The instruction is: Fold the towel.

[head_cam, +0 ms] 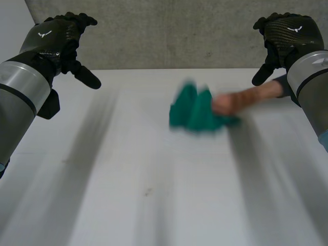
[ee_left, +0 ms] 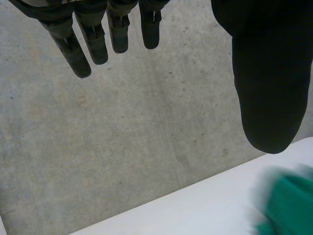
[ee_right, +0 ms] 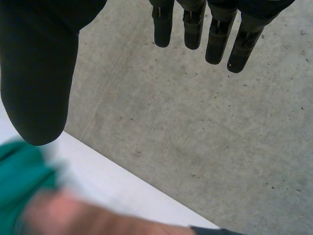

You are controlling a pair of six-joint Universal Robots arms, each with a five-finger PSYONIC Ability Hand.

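A green towel (head_cam: 197, 114) lies bunched up on the white table (head_cam: 154, 195), right of its middle, with a person's hand (head_cam: 225, 104) on its right side. My left hand (head_cam: 59, 38) hangs open above the table's far left, well away from the towel. My right hand (head_cam: 282, 36) is raised and open at the far right, above the person's forearm (head_cam: 256, 94). In the left wrist view the fingers (ee_left: 93, 39) are straight and a corner of the towel (ee_left: 288, 205) shows beyond the thumb. In the right wrist view straight fingers (ee_right: 215, 29) hang above the towel (ee_right: 19, 181) and the forearm (ee_right: 98, 215).
A grey concrete wall (head_cam: 174, 31) runs behind the table's far edge. The person's forearm reaches in from the right, passing under my right arm (head_cam: 312, 87). My left arm (head_cam: 18, 107) stands over the table's left side.
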